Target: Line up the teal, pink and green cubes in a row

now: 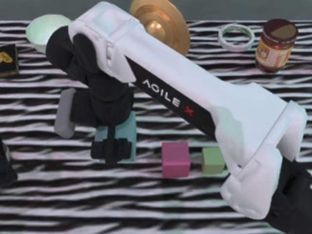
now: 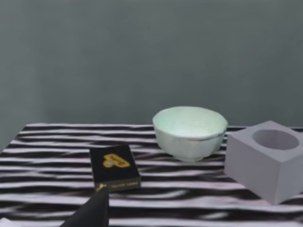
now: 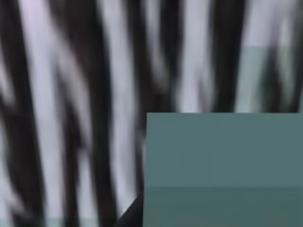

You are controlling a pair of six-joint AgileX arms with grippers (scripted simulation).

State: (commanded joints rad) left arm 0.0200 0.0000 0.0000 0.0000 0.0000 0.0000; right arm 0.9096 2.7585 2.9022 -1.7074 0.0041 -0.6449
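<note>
The teal cube lies left of centre, largely covered by my right gripper, which reaches in from the lower right and is shut on it. In the right wrist view the teal cube fills the lower right of the frame, with one dark fingertip pressed against its side. The pink cube sits to its right on the striped cloth, and the small green cube stands just right of the pink one. My left arm is parked at the left edge, one finger showing, open and holding nothing.
A grey-lavender block with a round recess stands left of the teal cube. At the back are a pale bowl, a black box, a gold plate, a tape roll and a jar.
</note>
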